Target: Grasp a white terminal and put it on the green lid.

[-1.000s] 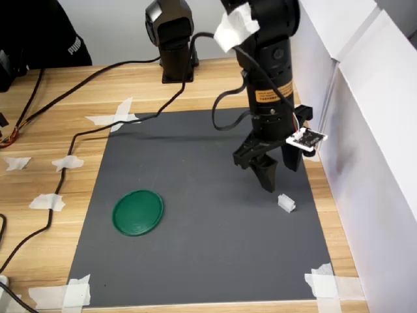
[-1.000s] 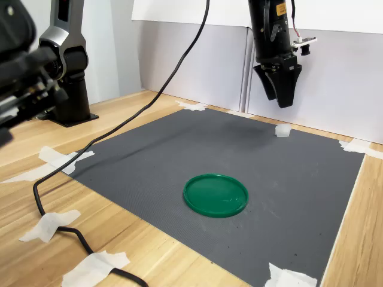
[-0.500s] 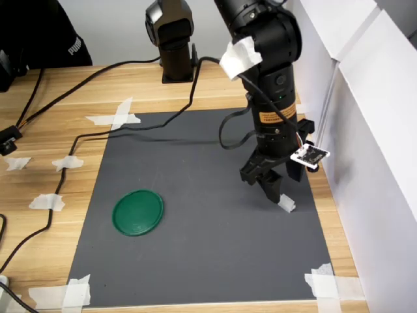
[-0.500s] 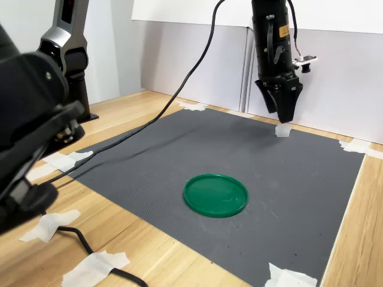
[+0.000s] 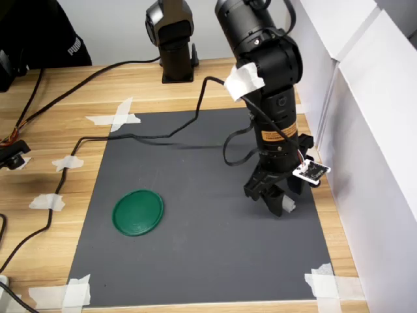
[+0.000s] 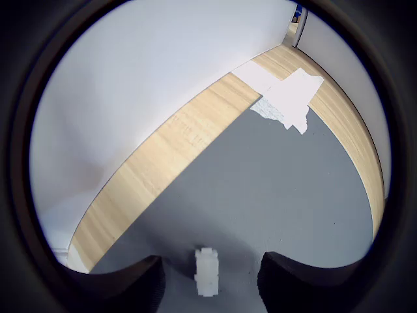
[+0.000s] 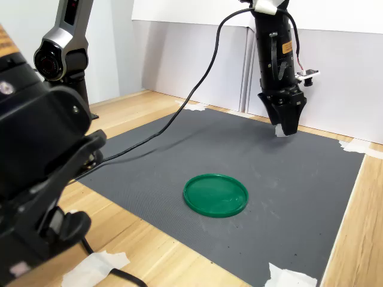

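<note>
On the dark grey mat [image 5: 195,215], toward four o'clock from its middle in the first exterior view, the gripper [image 5: 279,204] stands pointed down over the white terminal [image 5: 287,204]. In the wrist view the terminal [image 6: 207,271] lies on the mat between the two dark fingertips [image 6: 130,280], with a clear gap of mat on each side of it; the jaws are parted wider than the block and touch nothing that can be seen. In the second exterior view the gripper [image 7: 286,127] hides most of the terminal [image 7: 277,131], only a white sliver showing beside the tips.

The green lid [image 5: 137,212] lies flat on the mat, well apart from the gripper, at nine o'clock from it in the first exterior view. In the second exterior view the lid [image 7: 215,195] sits at about seven o'clock from the gripper.

White tape [image 5: 326,282] holds the mat's corner to the wooden table [image 5: 52,130]. A black cable [image 5: 130,137] runs across the mat's far edge toward the arm. A white wall [image 5: 371,163] stands at three o'clock of the mat in the first exterior view.
</note>
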